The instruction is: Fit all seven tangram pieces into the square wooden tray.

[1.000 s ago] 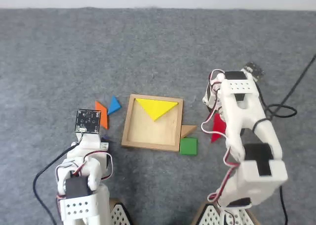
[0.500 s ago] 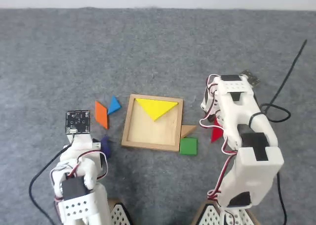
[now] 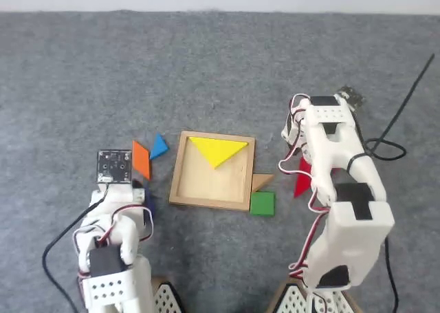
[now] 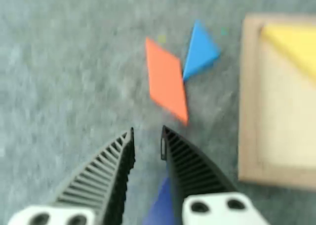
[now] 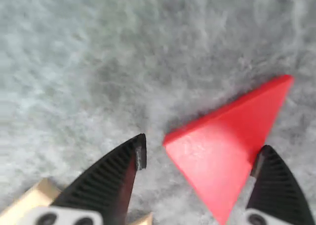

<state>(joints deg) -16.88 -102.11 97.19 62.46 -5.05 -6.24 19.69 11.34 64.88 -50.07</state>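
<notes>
The square wooden tray [image 3: 177,182] lies mid-table with a yellow triangle [image 3: 216,150] at its far edge. Left of it lie an orange parallelogram [image 3: 141,159] and a blue triangle [image 3: 159,146]. A tan triangle [image 3: 261,181] and a green square [image 3: 262,203] sit at the tray's near right corner, a red triangle [image 3: 301,181] further right. My right gripper [image 5: 202,153] is open, its fingers straddling the red triangle [image 5: 222,146] close above the mat. My left gripper [image 4: 147,136] is narrowly open and empty, just short of the orange parallelogram [image 4: 167,84], with a dark blue piece [image 4: 160,207] under it.
Grey felt covers the table [image 3: 206,72], with wide free room beyond the tray. A black cable [image 3: 402,124] runs off to the right behind the right arm. The tray corner [image 5: 42,190] shows near my right gripper.
The left arm drew back to the left, then edged right again, uncovering the dark blue piece. The right arm shifted slightly over the red triangle.
</notes>
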